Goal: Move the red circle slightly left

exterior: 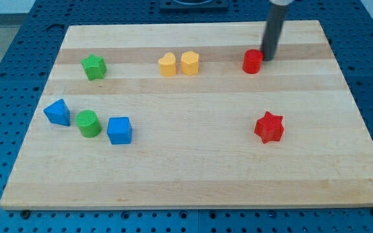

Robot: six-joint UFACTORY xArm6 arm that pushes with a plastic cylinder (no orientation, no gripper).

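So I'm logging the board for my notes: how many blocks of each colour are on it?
Red: 2, the red circle by my tip and the red star
Yellow: 2, the yellow heart and the yellow hexagon
Green: 2, the green star and the green cylinder
Blue: 2, the blue wedge and the blue cube
Total: 8

Red circle (252,61) stands upright near the board's top right

This is looking like a robotics lab bench: a pale wooden tabletop (199,175) is lying on a blue perforated metal base (5,129) with regular rows of mounting holes, and small coloured test blocks are sitting scattered across the wood.
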